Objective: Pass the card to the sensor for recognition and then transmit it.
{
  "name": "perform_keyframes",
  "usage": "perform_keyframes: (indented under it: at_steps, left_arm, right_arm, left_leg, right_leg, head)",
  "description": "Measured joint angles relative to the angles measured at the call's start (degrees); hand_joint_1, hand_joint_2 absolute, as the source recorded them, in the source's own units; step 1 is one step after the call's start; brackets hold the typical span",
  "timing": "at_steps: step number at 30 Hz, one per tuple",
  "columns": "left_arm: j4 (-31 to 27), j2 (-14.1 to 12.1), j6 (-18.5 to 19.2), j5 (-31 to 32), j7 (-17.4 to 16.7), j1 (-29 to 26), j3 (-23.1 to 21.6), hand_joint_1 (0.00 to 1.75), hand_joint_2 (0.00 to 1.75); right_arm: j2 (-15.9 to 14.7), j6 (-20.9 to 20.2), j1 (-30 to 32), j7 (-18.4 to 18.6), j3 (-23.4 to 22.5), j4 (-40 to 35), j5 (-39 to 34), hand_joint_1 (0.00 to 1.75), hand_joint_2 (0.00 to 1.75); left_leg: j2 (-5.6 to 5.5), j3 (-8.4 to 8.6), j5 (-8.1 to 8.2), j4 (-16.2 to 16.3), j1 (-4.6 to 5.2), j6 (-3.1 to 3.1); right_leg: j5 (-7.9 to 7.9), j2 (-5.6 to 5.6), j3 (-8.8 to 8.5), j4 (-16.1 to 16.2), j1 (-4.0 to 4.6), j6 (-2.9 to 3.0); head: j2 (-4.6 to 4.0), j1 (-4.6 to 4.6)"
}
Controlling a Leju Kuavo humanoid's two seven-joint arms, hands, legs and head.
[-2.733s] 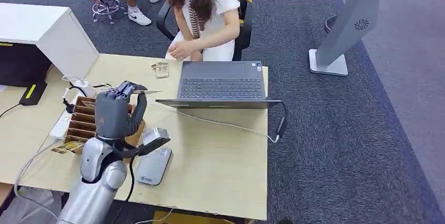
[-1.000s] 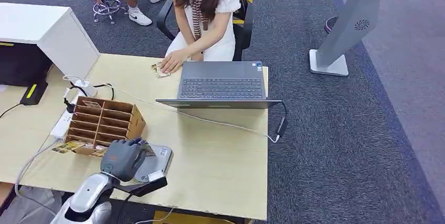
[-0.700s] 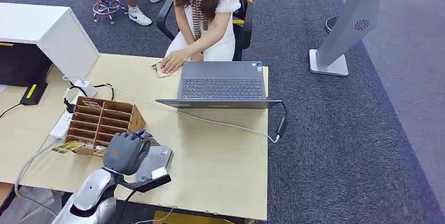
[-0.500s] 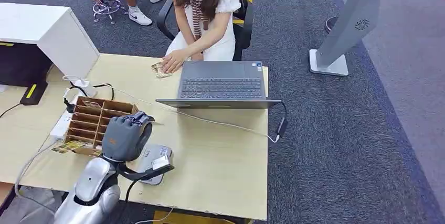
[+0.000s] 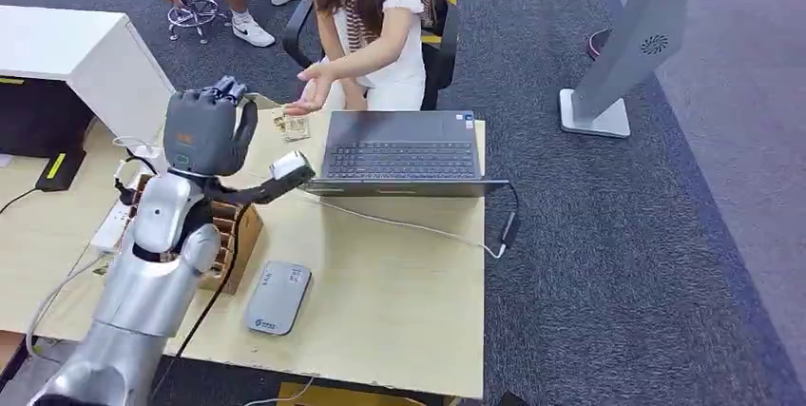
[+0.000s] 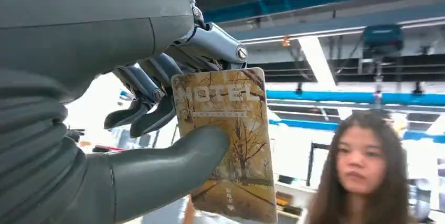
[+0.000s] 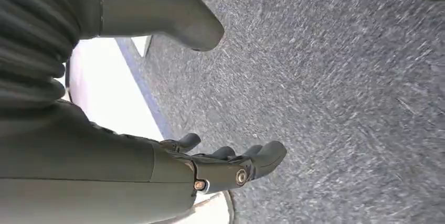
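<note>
Holding the card (image 6: 226,140) in the left hand (image 5: 201,130), raised above the far-left part of the table (image 5: 399,282), past the cardboard organizer (image 5: 233,225) and level with the laptop's (image 5: 404,149) far-left corner. Thumb (image 6: 173,166) presses one face of the card, darker fingers (image 6: 157,85) back the other face near its top edge, so it's a pinch across the flat sides. Card's long axis runs roughly along the fingers; the printed "HOTEL" end sits at the fingertips and the other end sticks out past the thumb. Printed face shows to the left wrist camera; in the head view the card is hidden behind the hand, so its orientation relative to the table can't be told from there.

Person (image 5: 375,16) sits on the far side of the table from the laptop, one hand (image 5: 309,97) lifted palm-up, just beside the robot's left hand but apart from it. A small stack of cards (image 5: 292,125) lies on the table under that raised hand, next to the laptop's far-left corner.

Sensor (image 5: 276,297), a flat grey pad, lies on the table on the near side of the laptop, just beside the organizer, well apart from the held card.

Right hand (image 7: 157,166) hangs over grey carpet, fingers loosely curled and apart, thumb away from them, holding nothing.
</note>
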State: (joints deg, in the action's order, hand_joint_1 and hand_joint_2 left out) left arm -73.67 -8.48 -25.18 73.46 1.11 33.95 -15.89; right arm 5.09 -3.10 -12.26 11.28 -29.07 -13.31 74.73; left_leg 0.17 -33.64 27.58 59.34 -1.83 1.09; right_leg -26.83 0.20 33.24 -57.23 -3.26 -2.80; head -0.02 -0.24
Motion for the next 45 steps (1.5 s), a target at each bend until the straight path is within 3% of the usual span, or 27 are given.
perform_keyframes:
  at_steps: [6,10,11,22,28,40,42,45]
  left_arm:
    - [12.16,0.68,-0.35,1.42,-1.57,7.62,1.31,1.75,1.75]
    - [15.89,1.09,-0.48,1.24,-1.53,9.55,1.55,1.75,1.75]
    - [16.58,1.29,-0.48,1.07,-1.37,9.81,1.68,0.00,1.75]
    - [20.91,2.93,2.91,0.13,-1.03,11.37,1.79,0.00,1.75]
    - [18.90,3.10,2.43,-2.17,1.12,9.12,1.79,0.00,1.75]
    - [17.00,3.10,2.36,-2.78,1.45,7.92,1.79,0.00,1.75]
    - [15.00,3.04,1.08,-5.10,3.78,6.33,1.79,0.00,1.75]
    - [6.12,1.92,-1.51,-9.32,7.50,-0.76,1.81,0.00,1.75]
  right_arm:
    - [0.59,-0.11,-0.77,0.52,0.87,0.02,0.20,0.00,1.75]
    - [0.90,-0.11,-0.93,0.65,0.92,0.02,0.20,0.00,1.75]
    - [0.92,-0.13,-1.01,0.70,0.94,0.04,0.20,0.00,1.75]
    - [1.22,-0.70,-1.22,1.33,1.07,0.13,0.06,0.00,1.75]
    - [1.22,-0.52,-1.11,1.31,1.07,0.24,-0.18,0.00,1.75]
    - [1.22,-0.44,-1.07,1.31,1.07,0.31,-0.22,0.00,1.75]
    - [1.22,0.04,-0.97,1.14,1.07,0.31,-0.98,0.00,1.75]
    - [1.20,0.79,-0.19,0.57,0.85,0.31,-2.23,0.00,1.75]
  left_leg:
    - [0.02,-0.01,-0.01,0.00,0.00,0.02]
    - [0.01,-0.02,-0.01,0.00,0.00,0.02]
    - [0.01,-0.02,0.00,0.00,0.00,0.02]
    - [0.02,-0.02,-0.01,0.00,0.00,0.02]
    - [0.01,-0.03,0.00,0.00,0.00,0.02]
    - [0.02,-0.04,0.00,0.00,0.00,0.02]
    - [0.05,-0.04,0.01,-0.01,0.00,0.01]
    - [0.09,-0.03,0.07,-0.02,0.01,0.00]
  right_leg:
    - [0.00,0.04,0.01,-0.02,0.00,0.00]
    - [-0.01,0.02,0.01,-0.02,0.00,0.00]
    - [-0.01,0.03,0.02,-0.02,0.00,0.00]
    - [-0.01,0.02,0.01,-0.02,0.00,0.00]
    - [-0.02,0.03,0.02,-0.01,0.00,0.00]
    - [-0.01,0.02,0.01,-0.02,0.00,0.00]
    - [-0.02,0.05,-0.01,-0.02,-0.01,0.00]
    - [-0.08,0.10,-0.01,-0.02,-0.01,0.04]
  head:
    - [0.00,0.00]
    - [0.00,0.02]
    - [0.00,0.00]
    - [0.00,0.00]
    - [0.00,0.00]
    - [0.00,0.00]
    - [0.00,-0.02]
    - [0.00,0.07]
